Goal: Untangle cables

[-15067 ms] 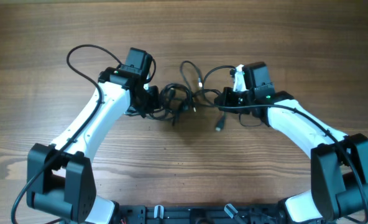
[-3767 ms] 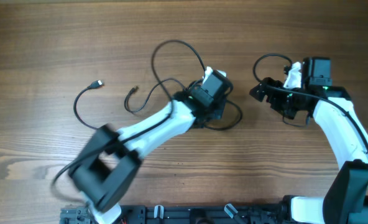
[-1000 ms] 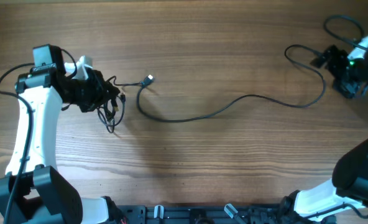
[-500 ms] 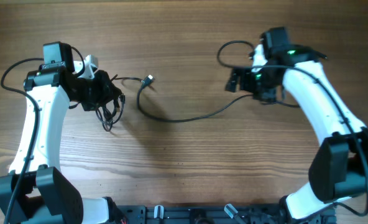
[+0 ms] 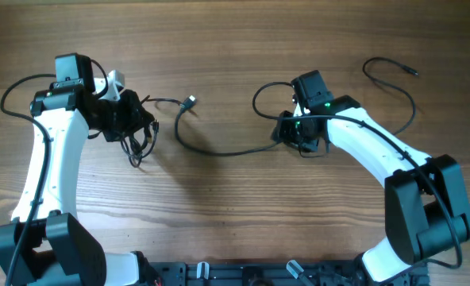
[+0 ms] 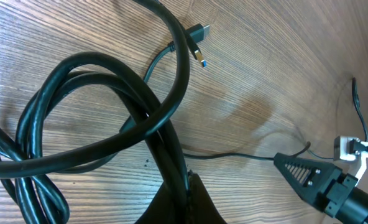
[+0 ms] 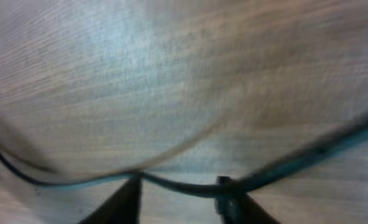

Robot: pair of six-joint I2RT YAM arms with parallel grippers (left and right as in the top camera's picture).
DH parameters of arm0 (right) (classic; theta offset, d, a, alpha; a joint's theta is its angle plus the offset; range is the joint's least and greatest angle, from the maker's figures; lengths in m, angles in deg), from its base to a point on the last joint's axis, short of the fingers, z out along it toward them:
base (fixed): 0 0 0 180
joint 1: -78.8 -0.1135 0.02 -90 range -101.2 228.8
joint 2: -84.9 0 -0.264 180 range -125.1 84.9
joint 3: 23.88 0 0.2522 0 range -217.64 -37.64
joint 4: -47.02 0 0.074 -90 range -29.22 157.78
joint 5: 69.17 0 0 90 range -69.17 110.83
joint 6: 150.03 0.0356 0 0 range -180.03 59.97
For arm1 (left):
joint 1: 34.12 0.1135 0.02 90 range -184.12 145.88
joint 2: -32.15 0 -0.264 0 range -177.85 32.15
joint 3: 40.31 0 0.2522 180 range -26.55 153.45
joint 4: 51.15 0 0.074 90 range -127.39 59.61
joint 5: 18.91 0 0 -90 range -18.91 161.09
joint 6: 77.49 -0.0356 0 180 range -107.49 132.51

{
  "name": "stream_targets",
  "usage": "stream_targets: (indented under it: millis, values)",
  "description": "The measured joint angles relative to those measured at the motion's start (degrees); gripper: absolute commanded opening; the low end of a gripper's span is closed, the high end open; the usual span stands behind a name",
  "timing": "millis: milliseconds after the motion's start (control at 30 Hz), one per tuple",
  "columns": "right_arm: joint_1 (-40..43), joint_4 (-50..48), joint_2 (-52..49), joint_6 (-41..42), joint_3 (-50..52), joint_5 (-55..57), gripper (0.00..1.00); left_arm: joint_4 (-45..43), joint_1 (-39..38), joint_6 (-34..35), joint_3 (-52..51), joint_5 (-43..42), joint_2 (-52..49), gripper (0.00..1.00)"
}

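Wood-grain bench (image 5: 235, 32) fills every view.

Left hand (image 5: 126, 119): clenched on the cable bundle (image 5: 137, 133), a dark knot of looped black cords. The left wrist view shows the bundle (image 6: 162, 134) as heavy loops crossing one another right at the hand and held up well above the wood. One loop trails out of the bundle toward the robot's base.

Near the bundle, on the side away from the left arm, a small plug (image 5: 190, 101) lies flat on the bench, clear of the knot. The left wrist view shows the plug (image 6: 195, 38) with a plain metal tip.

From that plug the loose cable (image 5: 219, 152) curls back toward the bundle, then sweeps away from it across the bench to the right hand (image 5: 292, 135).

Right hand: released. The right wrist view is blurred, but the fingertips (image 7: 129, 198) stand apart and the loose cable (image 7: 190, 186) crosses the gap between them without being clamped. The left wrist view shows this hand (image 6: 308, 177) low over the wood, well apart from the bundle.

Arm wire (image 5: 260, 94): a black loop beside the right hand, on the side toward the bundle.

Farthest from the bundle, beyond the right arm (image 5: 362, 147), a far strand (image 5: 414, 107) loops on the bench and ends in an end plug (image 5: 414, 72). The arm covers its other end, so whether it joins the loose cable cannot be told.
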Motion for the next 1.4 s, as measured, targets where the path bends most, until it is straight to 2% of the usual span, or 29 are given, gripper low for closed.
stream_targets:
  millis: [133,333,467,633,800,933,1267,1333,1367,1400]
  values:
    - [0.0,-2.5,0.0,0.8,0.0,4.2,0.04,0.0,-0.3,0.0,0.0,0.0,0.0,0.04]
    - [0.3,-2.0,0.0,1.0,0.0,12.6,0.04,-0.1,-1.6,0.0,0.0,0.2,0.0,0.05]
    - [4.5,1.6,0.0,1.0,0.0,14.9,0.04,-0.1,-1.7,0.0,0.0,0.4,0.0,0.05]
    - [15.3,5.2,2.0,-0.8,-1.6,16.5,0.04,-0.3,-1.7,0.0,0.0,0.5,0.0,0.05]
    - [28.2,4.0,8.5,-1.4,-4.4,19.3,0.04,-0.9,-2.5,0.0,0.0,0.6,0.0,0.05]
    - [36.9,4.3,8.7,-1.5,-4.6,21.7,0.04,-1.5,-4.6,0.0,0.0,0.6,0.0,0.05]
    - [48.1,5.8,8.7,0.2,-4.6,28.8,0.04,-3.1,-9.6,0.0,0.0,0.6,0.0,0.05]
    - [49.4,6.8,8.7,2.6,-4.6,29.9,0.09,-3.2,-10.6,0.0,0.0,0.6,0.0,0.05]
    - [49.9,7.0,8.7,3.7,-4.6,30.3,0.16,-3.3,-11.0,0.0,0.0,0.6,0.0,0.05]
    - [50.2,7.0,8.7,4.5,-4.6,30.5,0.42,-3.5,-11.7,0.0,0.0,0.6,0.0,0.05]
